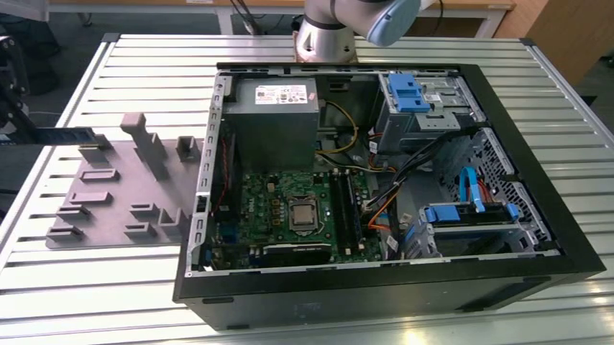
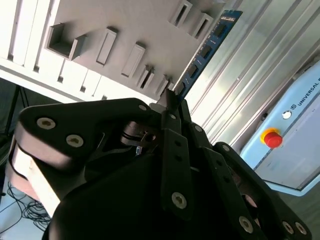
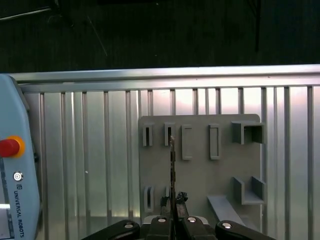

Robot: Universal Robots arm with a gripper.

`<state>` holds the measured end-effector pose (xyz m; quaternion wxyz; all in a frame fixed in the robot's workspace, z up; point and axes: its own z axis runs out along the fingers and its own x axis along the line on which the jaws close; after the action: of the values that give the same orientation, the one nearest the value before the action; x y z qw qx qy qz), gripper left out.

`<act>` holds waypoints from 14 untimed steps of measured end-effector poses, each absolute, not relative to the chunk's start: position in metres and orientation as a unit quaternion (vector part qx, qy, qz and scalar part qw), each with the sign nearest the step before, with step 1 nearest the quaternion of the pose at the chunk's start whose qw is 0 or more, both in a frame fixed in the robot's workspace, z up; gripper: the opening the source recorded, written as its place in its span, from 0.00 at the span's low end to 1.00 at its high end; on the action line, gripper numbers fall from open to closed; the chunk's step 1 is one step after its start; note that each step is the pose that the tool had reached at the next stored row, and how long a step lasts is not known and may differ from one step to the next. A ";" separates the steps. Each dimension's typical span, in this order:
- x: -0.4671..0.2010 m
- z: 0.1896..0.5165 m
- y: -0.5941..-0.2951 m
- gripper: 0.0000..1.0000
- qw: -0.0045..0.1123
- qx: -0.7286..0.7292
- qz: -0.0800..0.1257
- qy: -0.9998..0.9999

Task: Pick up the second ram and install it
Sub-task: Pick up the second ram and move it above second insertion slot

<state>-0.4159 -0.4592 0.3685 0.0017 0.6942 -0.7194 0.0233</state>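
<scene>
Jaws pinch long blue circuit-board RAM stick (image 2: pixel 206 47) by one end over grey plastic tray (image 2: pixel 125 20), probably sparing contacts.

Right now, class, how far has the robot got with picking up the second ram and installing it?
Done: the second ram is gripped, by the grey holder tray.
In hand: the gripper is shut on one end of the stick.
Left: the stick is not yet in the black memory slots of the motherboard inside the open computer case.
</scene>
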 end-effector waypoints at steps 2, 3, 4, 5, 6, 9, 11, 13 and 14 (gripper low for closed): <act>-0.416 0.377 -0.459 0.14 0.002 0.694 0.023 -0.719; -0.416 0.381 -0.459 0.14 0.002 0.694 0.023 -0.719; -0.416 0.385 -0.459 0.14 0.002 0.694 0.023 -0.719; -0.416 0.389 -0.459 0.14 0.002 0.694 0.023 -0.719; -0.416 0.393 -0.459 0.14 0.002 0.694 0.023 -0.719; -0.416 0.404 -0.459 0.14 0.002 0.694 0.023 -0.719; -0.416 0.406 -0.459 0.14 0.002 0.694 0.023 -0.719; -0.416 0.406 -0.459 0.14 0.001 0.694 0.023 -0.719; -0.416 0.406 -0.459 0.14 0.001 0.694 0.023 -0.719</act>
<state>-0.4159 -0.4592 0.4061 0.0015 0.6943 -0.7194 0.0233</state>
